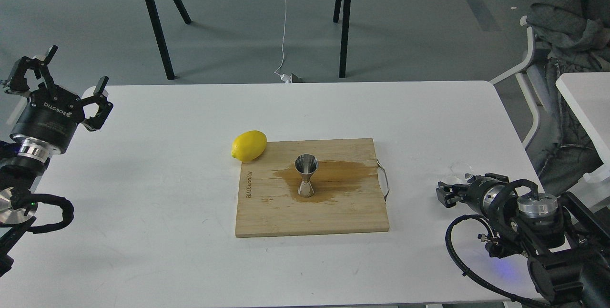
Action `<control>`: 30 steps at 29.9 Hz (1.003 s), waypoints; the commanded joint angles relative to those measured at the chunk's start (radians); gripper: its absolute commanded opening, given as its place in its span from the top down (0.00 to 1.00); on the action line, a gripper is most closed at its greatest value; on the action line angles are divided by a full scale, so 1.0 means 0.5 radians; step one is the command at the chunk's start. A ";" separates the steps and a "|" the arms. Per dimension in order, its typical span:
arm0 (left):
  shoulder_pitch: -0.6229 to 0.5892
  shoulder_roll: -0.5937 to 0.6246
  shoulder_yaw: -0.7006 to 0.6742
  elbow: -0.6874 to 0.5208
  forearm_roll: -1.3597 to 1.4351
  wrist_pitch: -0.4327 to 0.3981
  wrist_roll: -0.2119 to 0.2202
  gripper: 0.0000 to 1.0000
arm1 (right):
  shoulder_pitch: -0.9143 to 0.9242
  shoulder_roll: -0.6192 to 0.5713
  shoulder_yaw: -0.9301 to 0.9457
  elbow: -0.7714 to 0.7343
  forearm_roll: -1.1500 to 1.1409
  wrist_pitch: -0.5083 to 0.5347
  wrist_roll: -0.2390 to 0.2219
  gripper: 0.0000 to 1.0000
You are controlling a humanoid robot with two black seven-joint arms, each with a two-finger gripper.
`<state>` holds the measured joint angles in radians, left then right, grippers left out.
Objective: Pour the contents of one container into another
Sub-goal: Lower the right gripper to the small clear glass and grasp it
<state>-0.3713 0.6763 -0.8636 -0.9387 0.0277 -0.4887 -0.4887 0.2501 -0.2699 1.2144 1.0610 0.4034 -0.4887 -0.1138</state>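
Jigger [306, 174] upright in brown spill on board [333, 217], clear cup [461, 170] beside right tool [445, 194], grip unclear, left tool [71, 79] spread.

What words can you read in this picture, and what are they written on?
"ROBOTIQ", in white letters on the left gripper.
A burned-in brand mark along the left edge of the wooden cutting board; it runs sideways and is too blurred to read.
No text shows on the jigger or the lemon.

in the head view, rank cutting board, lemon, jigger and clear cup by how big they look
1. cutting board
2. lemon and jigger: look alike, not ranked
3. clear cup, partly hidden by the right gripper
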 commanded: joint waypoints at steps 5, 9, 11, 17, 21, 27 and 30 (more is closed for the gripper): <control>0.009 -0.003 0.000 0.000 0.000 0.000 0.000 0.03 | 0.006 0.000 -0.005 0.001 0.000 0.000 0.001 0.38; 0.012 0.000 0.000 0.000 0.000 0.000 0.000 0.03 | 0.015 -0.003 -0.002 0.001 0.000 0.000 0.001 0.38; 0.012 -0.003 0.000 0.003 0.000 0.000 0.000 0.03 | 0.015 -0.003 -0.002 0.001 0.000 0.000 0.001 0.38; 0.012 -0.003 0.000 0.003 0.000 0.000 0.000 0.03 | 0.015 -0.003 -0.002 0.001 0.000 0.000 0.004 0.38; 0.012 -0.003 0.003 0.003 0.000 0.000 0.000 0.03 | 0.015 -0.003 -0.002 0.001 0.000 0.000 0.004 0.43; 0.012 -0.003 0.000 0.003 0.000 0.000 0.000 0.03 | 0.015 -0.003 -0.002 0.004 0.000 0.000 0.004 0.50; 0.019 -0.003 0.003 0.006 0.000 0.000 0.000 0.03 | 0.015 -0.006 -0.002 0.004 0.000 0.000 0.004 0.51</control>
<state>-0.3645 0.6749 -0.8623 -0.9372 0.0277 -0.4887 -0.4887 0.2578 -0.2718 1.2135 1.0618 0.4034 -0.4887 -0.1119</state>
